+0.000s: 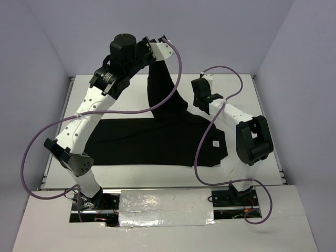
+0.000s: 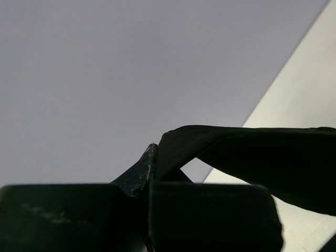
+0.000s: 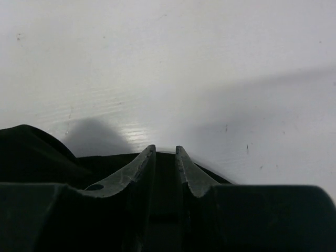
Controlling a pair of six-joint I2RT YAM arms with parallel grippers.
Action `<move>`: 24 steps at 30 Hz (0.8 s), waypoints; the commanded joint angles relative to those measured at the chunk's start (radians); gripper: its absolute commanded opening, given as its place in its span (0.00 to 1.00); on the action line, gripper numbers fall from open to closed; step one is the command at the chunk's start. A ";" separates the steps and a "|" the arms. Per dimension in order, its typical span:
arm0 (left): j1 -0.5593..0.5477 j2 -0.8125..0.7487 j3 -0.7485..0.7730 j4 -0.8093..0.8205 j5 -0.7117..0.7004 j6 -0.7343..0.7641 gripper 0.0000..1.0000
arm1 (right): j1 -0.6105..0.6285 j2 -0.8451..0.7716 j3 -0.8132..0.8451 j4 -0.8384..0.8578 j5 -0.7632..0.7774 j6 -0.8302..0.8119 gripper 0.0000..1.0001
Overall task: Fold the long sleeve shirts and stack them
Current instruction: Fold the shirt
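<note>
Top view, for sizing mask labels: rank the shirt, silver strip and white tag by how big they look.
1. shirt
2. silver strip
3. tag, by far the smallest

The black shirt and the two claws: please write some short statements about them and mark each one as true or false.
1. The left claw is shut on a part of the black shirt and holds it above the table. True.
2. The white tag lies at the shirt's left end. False: it lies near the right end, beside the right arm.
3. The shirt is folded into a neat stack. False: most of it lies spread out on the table, with one part lifted.
4. The right claw is low, at the shirt's edge, with bare table ahead of it. True.
</note>
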 commanded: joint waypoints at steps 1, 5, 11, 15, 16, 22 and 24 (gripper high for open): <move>-0.008 -0.046 0.014 -0.038 0.121 -0.015 0.00 | -0.005 -0.046 0.028 0.008 -0.035 -0.037 0.30; -0.037 -0.043 0.043 -0.135 0.169 -0.018 0.00 | -0.013 -0.086 -0.002 0.042 -0.135 -0.086 0.31; -0.043 -0.043 0.022 -0.071 0.049 -0.020 0.00 | -0.035 -0.285 -0.228 0.086 -0.531 0.070 0.57; -0.043 -0.040 0.008 -0.009 -0.012 0.020 0.00 | -0.035 -0.360 -0.341 0.225 -0.792 0.302 0.57; -0.043 -0.042 0.005 -0.003 -0.012 0.026 0.00 | -0.024 -0.415 -0.351 0.258 -0.786 0.314 0.59; -0.041 -0.052 -0.003 -0.074 0.078 0.026 0.00 | 0.093 -0.633 -0.343 0.457 -0.616 -0.172 0.68; -0.041 -0.056 -0.004 -0.097 0.088 0.028 0.00 | 0.093 -0.666 -0.346 0.500 -0.629 -0.260 0.70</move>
